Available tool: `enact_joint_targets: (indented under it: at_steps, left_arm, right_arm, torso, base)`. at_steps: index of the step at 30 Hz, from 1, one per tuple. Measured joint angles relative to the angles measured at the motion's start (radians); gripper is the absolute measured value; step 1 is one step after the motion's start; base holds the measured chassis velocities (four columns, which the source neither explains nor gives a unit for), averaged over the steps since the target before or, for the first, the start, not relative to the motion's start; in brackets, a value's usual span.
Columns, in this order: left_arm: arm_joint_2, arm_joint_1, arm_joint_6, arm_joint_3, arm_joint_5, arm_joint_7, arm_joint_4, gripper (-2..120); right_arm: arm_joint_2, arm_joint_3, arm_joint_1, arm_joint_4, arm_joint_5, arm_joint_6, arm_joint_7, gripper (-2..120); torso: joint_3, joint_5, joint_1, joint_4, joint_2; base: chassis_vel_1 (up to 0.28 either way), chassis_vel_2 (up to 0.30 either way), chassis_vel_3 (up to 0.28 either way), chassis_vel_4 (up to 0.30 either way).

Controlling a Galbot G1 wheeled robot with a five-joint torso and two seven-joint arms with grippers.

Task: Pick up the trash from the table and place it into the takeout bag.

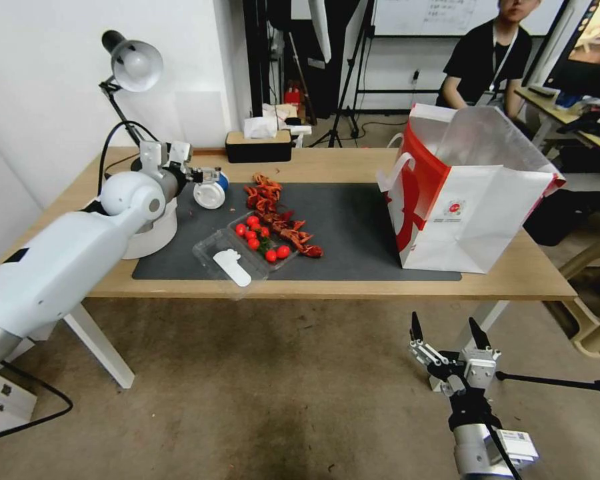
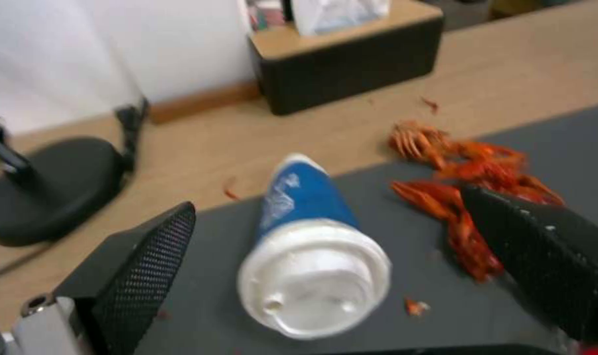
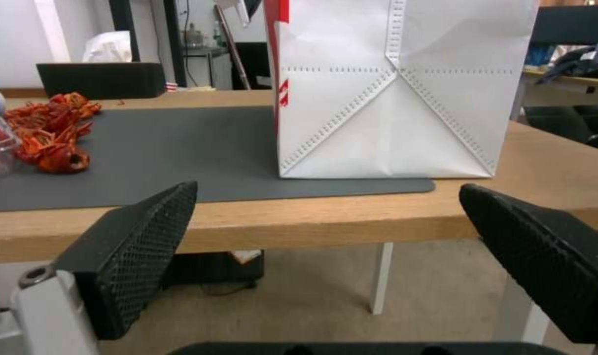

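Currently nothing appears bagged: left tool [image 2: 325, 246] spread wide, still short of the toppled blue-and-white lidded cup [image 2: 308, 261] on the worktop [image 1: 353, 283]; right tool [image 1: 450, 337] open, parked low; takeout bag [image 1: 470, 200] stands upright.

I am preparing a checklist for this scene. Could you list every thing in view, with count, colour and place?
blue-and-white lidded cup: one, lying on the mat's back left.
crayfish shells: one pile, red, mid mat.
clear tray: one, holding red tomatoes, mat's front edge.
takeout bag: one, white and red, upright, mat's right end.
mat: one, dark grey, on the table.
tissue box: one, black, table's back.
desk lamp: one, back left.
left tool: open, still short of the cup.
right tool: open, below the table's front edge.
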State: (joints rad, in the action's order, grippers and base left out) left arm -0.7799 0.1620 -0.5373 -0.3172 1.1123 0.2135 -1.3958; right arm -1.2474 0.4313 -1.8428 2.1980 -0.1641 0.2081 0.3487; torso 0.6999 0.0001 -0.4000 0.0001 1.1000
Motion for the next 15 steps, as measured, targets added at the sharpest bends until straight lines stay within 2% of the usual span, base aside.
enact_joint_targets:
  at_steps: [4,15]
  left_arm:
    - [-0.023,-0.024,-0.018,-0.028,0.038,-0.013,0.060,100]
    - [-0.068,-0.079,0.021,-0.089,0.056,-0.034,0.214,100]
  right_arm:
    - [-0.002,-0.003,0.001,0.000,0.001,0.000,0.000,100]
    - [-0.011,0.000,-0.008,0.003,0.007,0.002,0.000,100]
  torso:
    - [0.000,-0.0001,0.000,-0.0002,0.000]
    - [0.000,-0.0001,0.000,-0.0002,0.000]
  base:
    - [0.000,0.000,0.000,0.000]
    - [0.000,0.000,0.000,0.000]
